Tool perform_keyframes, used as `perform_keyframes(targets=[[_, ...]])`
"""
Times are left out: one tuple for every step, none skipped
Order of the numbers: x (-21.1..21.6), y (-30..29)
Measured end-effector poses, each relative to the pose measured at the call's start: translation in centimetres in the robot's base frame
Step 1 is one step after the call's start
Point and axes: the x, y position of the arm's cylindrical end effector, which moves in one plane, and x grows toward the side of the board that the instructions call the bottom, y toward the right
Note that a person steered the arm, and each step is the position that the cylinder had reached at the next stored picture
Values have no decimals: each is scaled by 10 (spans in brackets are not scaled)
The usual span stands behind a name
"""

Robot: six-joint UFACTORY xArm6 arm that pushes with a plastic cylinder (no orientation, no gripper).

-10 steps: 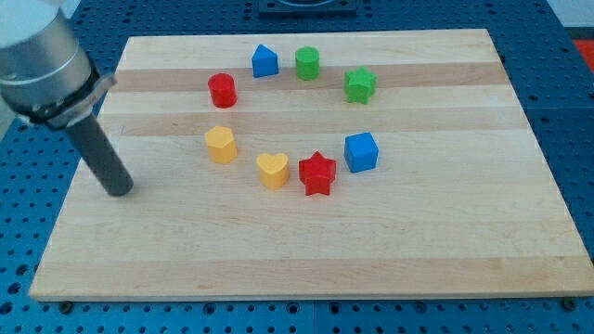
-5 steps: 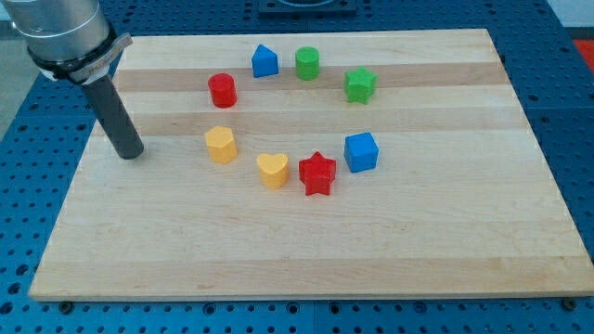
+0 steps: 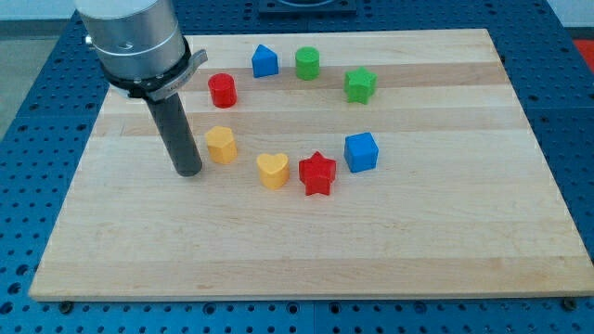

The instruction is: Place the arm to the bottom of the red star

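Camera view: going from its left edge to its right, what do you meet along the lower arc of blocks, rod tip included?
my tip → yellow block → yellow heart → red star → blue cube.

Arm end: a broad cylindrical housing of brushed grey metal, ringed at its base by a dark flange with a thin pale rim and a small lug projecting to the view's right. Below it, a straight, smooth, matte dark-grey rod of uniform width, ending in my tip, blunt and flat
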Motion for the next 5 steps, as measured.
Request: perform_keyframes(targets=[[12,11],[14,11],[14,11],[26,11],[27,10]])
